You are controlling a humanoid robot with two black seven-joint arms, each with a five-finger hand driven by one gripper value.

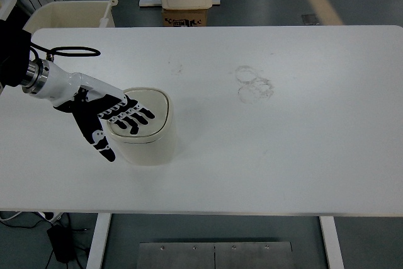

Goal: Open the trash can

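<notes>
One container occupies the work surface: a small cream trash can (148, 133) with rounded corners, standing upright on the white table (283, 155), left of the table's centre. Its lid (150, 108) is seated flat on the rim, closed, so the contents cannot be seen.

Left hand (110, 118): the arm enters from the picture's left edge, with a white forearm shell and a metal wrist ring. The hand is black with white knuckle segments. Its fingers (135, 118) are extended and spread apart, lying over the left portion of the lid; they grasp nothing. The thumb (101, 143) points down and hangs beside the can's left wall. Whether the fingertips press on the lid or hover just above it cannot be determined.

Faint circular scuff marks (254, 83) show on the tabletop, well apart from the can to its right. Beyond the table's far edge stand a cream bin (63, 14) at upper left and a cardboard box (186, 17).
</notes>
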